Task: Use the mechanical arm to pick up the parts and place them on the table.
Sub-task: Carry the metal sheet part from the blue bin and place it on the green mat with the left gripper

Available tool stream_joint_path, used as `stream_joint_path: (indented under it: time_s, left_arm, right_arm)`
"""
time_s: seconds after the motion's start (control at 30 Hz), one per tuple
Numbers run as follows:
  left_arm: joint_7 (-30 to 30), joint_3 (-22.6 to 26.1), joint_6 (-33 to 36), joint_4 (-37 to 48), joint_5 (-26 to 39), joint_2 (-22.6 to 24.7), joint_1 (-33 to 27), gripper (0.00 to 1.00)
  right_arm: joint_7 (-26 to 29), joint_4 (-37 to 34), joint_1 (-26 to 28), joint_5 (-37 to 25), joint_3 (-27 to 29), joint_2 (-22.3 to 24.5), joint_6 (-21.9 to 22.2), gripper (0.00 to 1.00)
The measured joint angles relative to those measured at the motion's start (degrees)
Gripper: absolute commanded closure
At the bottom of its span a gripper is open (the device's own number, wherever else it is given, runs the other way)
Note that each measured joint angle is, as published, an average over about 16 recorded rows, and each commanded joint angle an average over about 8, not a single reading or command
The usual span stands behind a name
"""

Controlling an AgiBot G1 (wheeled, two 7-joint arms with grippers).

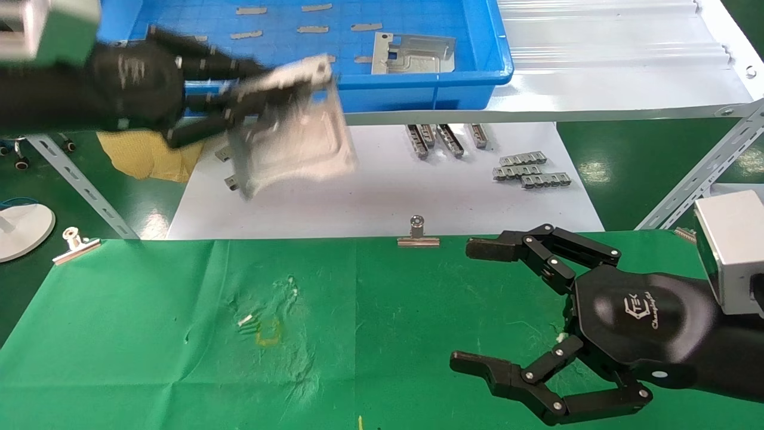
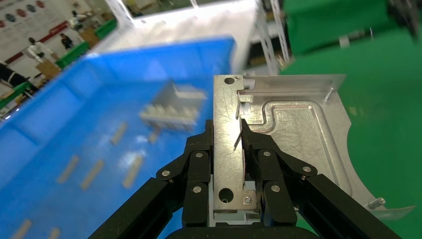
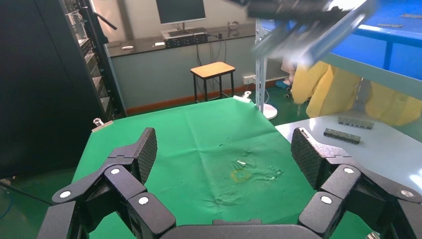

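Observation:
My left gripper (image 1: 239, 104) is shut on one edge of a silver stamped part (image 1: 298, 143) and holds it tilted in the air, in front of the blue tray and above the white board. In the left wrist view the fingers (image 2: 196, 164) pinch the part (image 2: 293, 129) along its holed edge strip. A second part (image 1: 415, 54) lies flat in the tray. My right gripper (image 1: 471, 304) rests open over the right side of the green table (image 1: 179, 334), with nothing between its pads (image 3: 147, 149). The right wrist view shows the held part (image 3: 308, 37) high above the cloth (image 3: 199, 129).
The blue tray (image 1: 418, 89) sits on a raised shelf with small grey bars inside. More notched bars (image 1: 531, 170) lie on the white board (image 1: 388, 197). Binder clips (image 1: 418, 236) (image 1: 74, 245) pin the cloth's far edge. Angled shelf legs (image 1: 698, 179) stand at either side.

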Motion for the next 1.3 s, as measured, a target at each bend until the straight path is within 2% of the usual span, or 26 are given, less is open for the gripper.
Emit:
stream_joint_path:
  time_s: [0.27, 0.57, 0.6, 0.8, 0.83, 0.87, 1.1, 1.3]
  left_arm:
    - [7.66, 6.64, -0.86, -4.32, 0.91, -2.71, 7.63, 1.00]
    - [16.75, 11.15, -4.78, 0.93, 4.49, -0.25, 12.12, 0.98]
    - [17.57, 11.35, -5.17, 1.78, 4.80, 0.13, 12.34, 0.91]
    - [21.29, 12.02, -6.84, 6.11, 5.94, 1.89, 12.89, 0.16]
    - [21.77, 12.06, -6.98, 6.68, 6.01, 2.09, 12.90, 0.05]
    - [22.19, 12.08, -7.07, 7.21, 6.05, 2.26, 12.88, 0.00]
    - [24.35, 11.84, -6.36, 10.03, 5.71, 2.78, 12.36, 0.00]
    - [23.00, 10.83, -3.72, 12.54, 4.13, 2.34, 12.01, 0.00]
  right_arm:
    - [0.00, 0.00, 0.00, 0.00, 0.00, 0.00, 0.00, 0.00]
    - [0.00, 0.00, 0.00, 0.00, 0.00, 0.00, 0.00, 0.00]
    - [0.00, 0.00, 0.00, 0.00, 0.00, 0.00, 0.00, 0.00]
    - [0.00, 0.00, 0.00, 0.00, 0.00, 0.00, 0.00, 0.00]
    - [0.00, 0.00, 0.00, 0.00, 0.00, 0.00, 0.00, 0.00]
    - [0.00, 0.00, 0.00, 0.00, 0.00, 0.00, 0.00, 0.00]
    - [0.00, 0.00, 0.00, 0.00, 0.00, 0.00, 0.00, 0.00]
    - [0.00, 0.00, 0.00, 0.00, 0.00, 0.00, 0.00, 0.00]
